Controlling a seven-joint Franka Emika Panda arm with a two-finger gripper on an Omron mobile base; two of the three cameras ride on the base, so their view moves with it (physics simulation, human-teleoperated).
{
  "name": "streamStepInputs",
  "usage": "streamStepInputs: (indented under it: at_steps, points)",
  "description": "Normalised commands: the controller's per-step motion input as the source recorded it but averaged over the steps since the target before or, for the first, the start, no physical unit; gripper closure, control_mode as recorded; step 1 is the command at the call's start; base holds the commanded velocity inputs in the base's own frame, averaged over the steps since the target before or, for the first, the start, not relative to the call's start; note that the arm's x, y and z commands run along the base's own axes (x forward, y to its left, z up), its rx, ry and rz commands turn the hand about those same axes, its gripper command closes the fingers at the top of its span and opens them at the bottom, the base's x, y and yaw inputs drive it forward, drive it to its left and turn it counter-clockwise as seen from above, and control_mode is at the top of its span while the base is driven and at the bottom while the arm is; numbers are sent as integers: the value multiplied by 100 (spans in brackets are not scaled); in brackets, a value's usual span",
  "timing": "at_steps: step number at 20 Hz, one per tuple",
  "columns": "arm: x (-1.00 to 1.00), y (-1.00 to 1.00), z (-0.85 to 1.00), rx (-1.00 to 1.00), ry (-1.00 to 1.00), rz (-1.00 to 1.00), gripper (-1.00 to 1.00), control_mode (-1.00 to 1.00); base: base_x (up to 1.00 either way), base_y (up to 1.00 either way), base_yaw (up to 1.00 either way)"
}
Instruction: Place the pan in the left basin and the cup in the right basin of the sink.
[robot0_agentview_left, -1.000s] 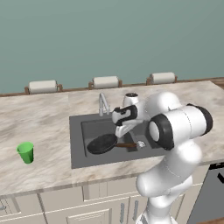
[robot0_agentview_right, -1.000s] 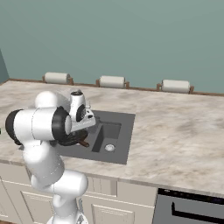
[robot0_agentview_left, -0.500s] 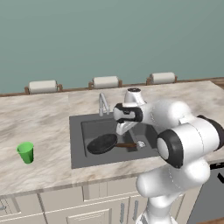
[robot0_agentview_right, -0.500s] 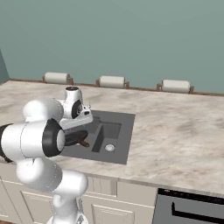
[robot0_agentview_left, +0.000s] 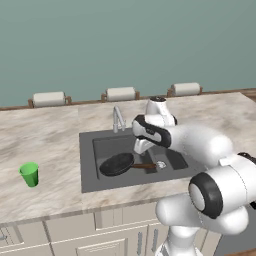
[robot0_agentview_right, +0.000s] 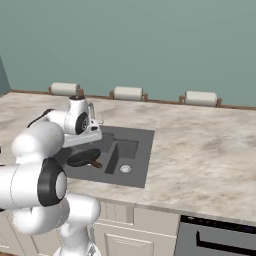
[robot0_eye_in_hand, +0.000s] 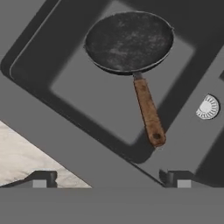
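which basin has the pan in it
The left basin, the wider one: the pan lies in it. The narrower right basin holds no pan.

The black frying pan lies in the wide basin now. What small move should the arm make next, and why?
Probably lift the open gripper up clear of the dark grey double sink and swing toward the small green plastic cup. The round black frying pan already lies free in the wider left basin, while the cup stands on the counter, away from the narrower right basin.

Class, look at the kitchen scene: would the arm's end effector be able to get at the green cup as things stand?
Probably yes. The cup stands alone on the counter left of the sink, nothing around it, and the end effector hangs open over the sink, holding nothing.
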Motion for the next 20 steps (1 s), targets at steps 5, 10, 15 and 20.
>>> streamStepInputs:
  at_steps: [5, 10, 15, 20]
  points:
    - [-36, 0, 31, 6, 0, -11, -100, -100, 0, 0, 0]
    - [-31, 0, 31, 3, 0, -11, -100, -100, 0, 0, 0]
    - [-22, 0, 28, 0, 0, -11, -100, -100, 0, 0, 0]
    - [-18, 0, 27, 0, 0, -10, -100, -100, 0, 0, 0]
